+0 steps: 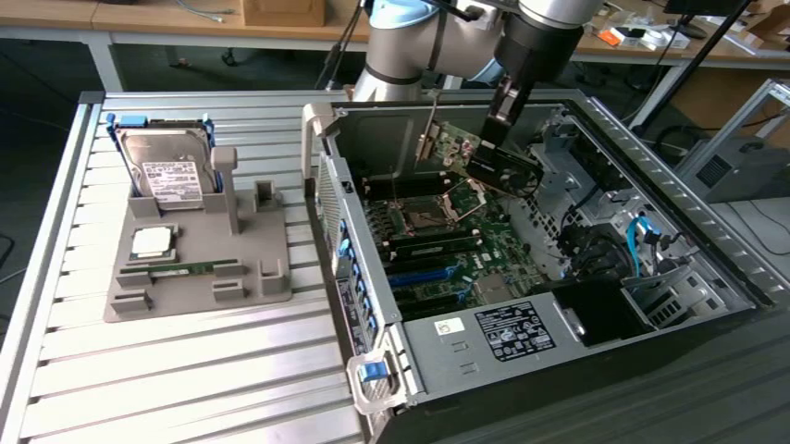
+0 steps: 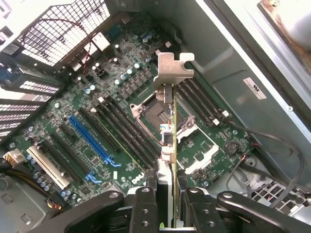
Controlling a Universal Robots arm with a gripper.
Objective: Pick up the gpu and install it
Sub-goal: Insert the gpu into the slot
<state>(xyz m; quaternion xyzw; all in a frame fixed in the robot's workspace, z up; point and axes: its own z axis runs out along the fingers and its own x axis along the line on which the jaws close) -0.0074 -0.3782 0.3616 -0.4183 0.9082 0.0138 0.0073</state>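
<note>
The gpu [image 1: 475, 155], a green board with a black cooler and a silver end bracket, hangs tilted inside the open computer case [image 1: 408, 356], above the motherboard [image 1: 475, 245]. My gripper [image 1: 504, 129] is shut on the card's upper edge. In the wrist view the gpu [image 2: 169, 121] appears edge-on between my fingers [image 2: 145, 206], its silver bracket [image 2: 172, 70] at the far end. It is over the CPU socket [image 2: 194, 141], clear of the board. The blue expansion slot [image 2: 90, 138] lies off to one side of the card.
A grey holder [image 1: 198, 296] at the exterior view's left carries a silver hard drive [image 1: 166, 171], a CPU [image 1: 154, 242] and a memory stick [image 1: 185, 269]. Case walls, the drive cage [image 1: 580, 153] and cables [image 1: 642, 245] surround the motherboard.
</note>
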